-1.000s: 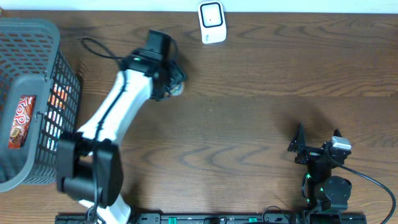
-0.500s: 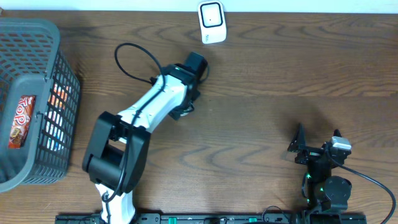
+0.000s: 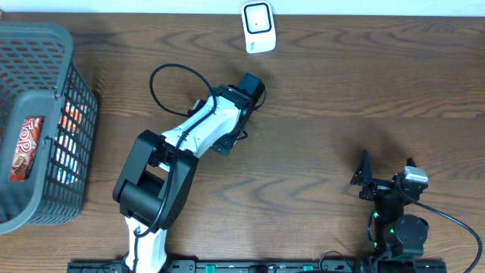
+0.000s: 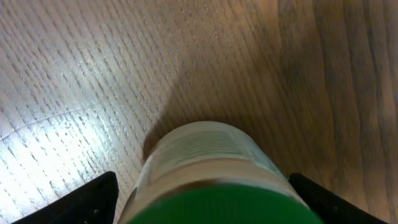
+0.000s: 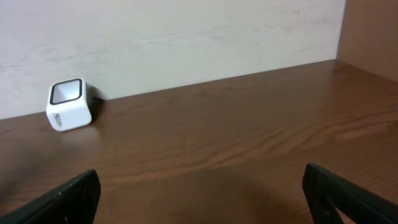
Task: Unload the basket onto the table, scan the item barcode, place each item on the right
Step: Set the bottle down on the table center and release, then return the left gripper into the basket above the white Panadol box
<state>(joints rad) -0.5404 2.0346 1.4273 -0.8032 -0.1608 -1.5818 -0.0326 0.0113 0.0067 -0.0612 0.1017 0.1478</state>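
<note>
Now the left hand (image 4: 204,183) straddles a green-capped jar (image 4: 205,146), grip unclear; right hand (image 5: 202,196) spread wide.

Pale letters reading "ToP" run along a red-brown packet (image 3: 25,148) lying in the plastic basket (image 3: 76,106). The white scanner (image 5: 68,104) carries small dark print on its side and the bottle (image 4: 205,149) bears a pale label. Neither can be read.

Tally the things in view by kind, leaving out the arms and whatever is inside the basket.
scanner: 1
basket: 1
green-capped jar: 1
Total: 3
</note>
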